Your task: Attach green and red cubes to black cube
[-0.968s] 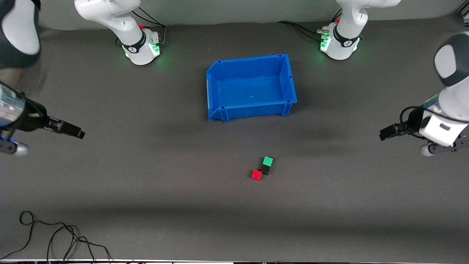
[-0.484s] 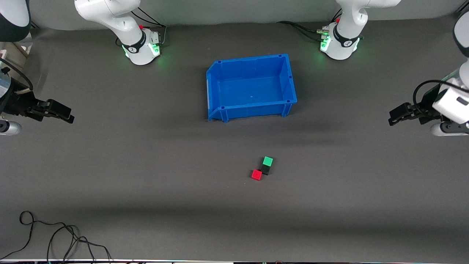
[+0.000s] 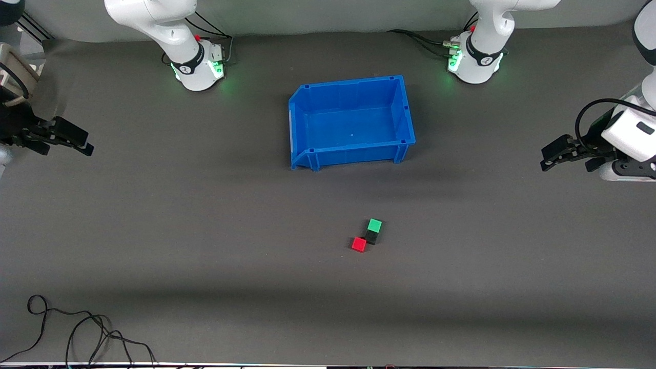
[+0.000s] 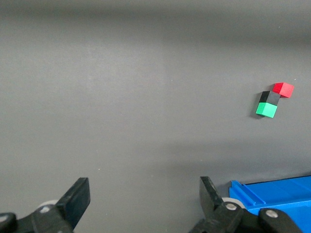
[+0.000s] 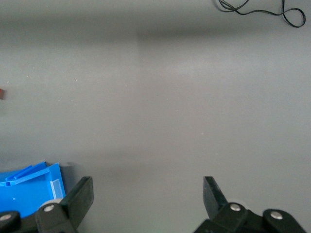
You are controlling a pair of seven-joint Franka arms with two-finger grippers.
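Over the last second both arms had drawn back toward the edges of the front view; the right gripper (image 3: 77,143) had climbed from mid-height at the frame's left edge to the upper left, and the left gripper (image 3: 551,156) had risen at the right edge, each hanging over bare table mat (image 3: 205,230) with its jaws released and spread wide, nothing between them. The three cubes had not shifted; the black cube (image 3: 371,237) sat just below centre frame, the green cube (image 3: 374,225) touching it on the side farther from the front camera, the red cube (image 3: 359,244) touching it toward the right arm's end and slightly nearer the camera. The blue bin (image 3: 410,134) stood in the upper centre, unchanged. In the right wrist view only a sliver of red showed at the frame edge, and the bin was cut to a corner; a loose black cable (image 3: 77,328) lay at the upper right, running out of frame. No writing was legible anywhere.
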